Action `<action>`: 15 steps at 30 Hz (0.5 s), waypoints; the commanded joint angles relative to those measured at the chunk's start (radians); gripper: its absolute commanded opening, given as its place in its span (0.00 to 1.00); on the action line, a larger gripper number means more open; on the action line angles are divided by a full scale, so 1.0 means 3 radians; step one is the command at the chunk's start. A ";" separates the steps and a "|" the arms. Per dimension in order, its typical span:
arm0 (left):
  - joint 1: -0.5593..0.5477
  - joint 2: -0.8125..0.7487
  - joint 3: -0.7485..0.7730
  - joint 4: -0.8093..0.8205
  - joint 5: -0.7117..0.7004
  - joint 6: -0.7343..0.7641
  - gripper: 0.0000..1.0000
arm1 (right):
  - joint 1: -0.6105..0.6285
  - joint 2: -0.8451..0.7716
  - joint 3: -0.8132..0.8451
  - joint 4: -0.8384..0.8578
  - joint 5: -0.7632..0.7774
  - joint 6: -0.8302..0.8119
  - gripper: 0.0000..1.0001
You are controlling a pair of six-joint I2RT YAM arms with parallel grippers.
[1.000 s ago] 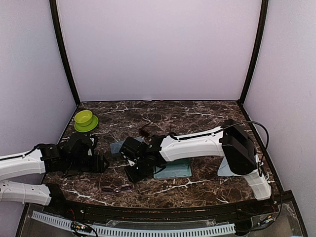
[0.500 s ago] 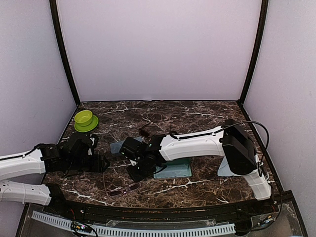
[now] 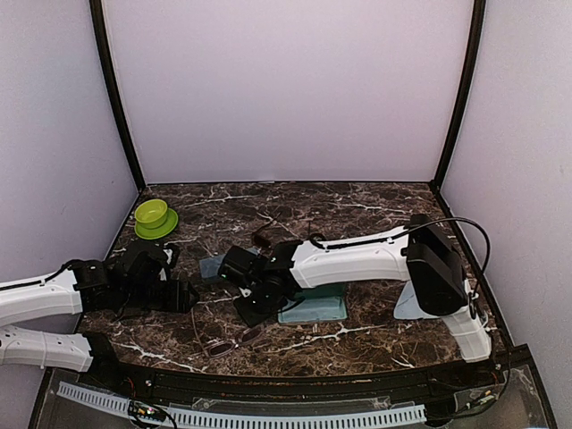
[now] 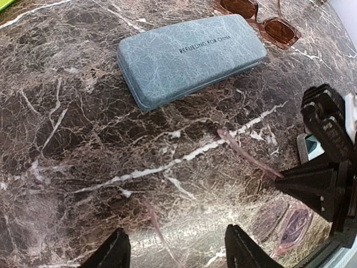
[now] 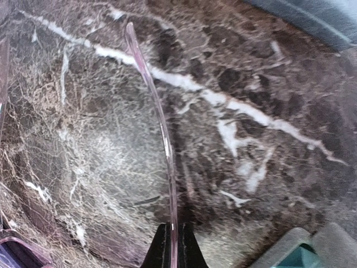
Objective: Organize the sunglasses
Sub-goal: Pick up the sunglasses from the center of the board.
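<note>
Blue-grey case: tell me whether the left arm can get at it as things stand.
Probably yes. The left gripper is open, facing the blue-grey case, which lies uncovered ahead; the right gripper, shut on a temple of the purple-tinted sunglasses, sits off to one side.

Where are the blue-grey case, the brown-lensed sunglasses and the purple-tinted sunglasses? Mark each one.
blue-grey case (image 4: 192,58): left wrist view, middle of its lid.
brown-lensed sunglasses (image 4: 280,30): left wrist view, on one lens.
purple-tinted sunglasses (image 5: 153,95): right wrist view, on the temple arm held in the jaws.
</note>
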 commanded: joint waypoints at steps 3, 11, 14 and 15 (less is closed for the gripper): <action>0.0020 -0.0146 0.0278 0.0060 0.0302 0.0114 0.61 | -0.0053 -0.0350 -0.0014 0.0006 0.0229 -0.0029 0.00; 0.0020 -0.0401 0.0596 0.0034 0.0323 0.0253 0.60 | -0.0117 -0.0709 -0.0269 0.0179 0.0349 -0.0027 0.00; 0.0020 -0.0397 0.0684 0.0095 0.0382 0.0302 0.61 | -0.0150 -0.0854 -0.0335 0.0157 0.0452 -0.0042 0.00; 0.0020 -0.0379 0.0699 0.0138 0.0425 0.0315 0.61 | -0.0168 -0.0903 -0.0366 0.0149 0.0492 -0.0042 0.00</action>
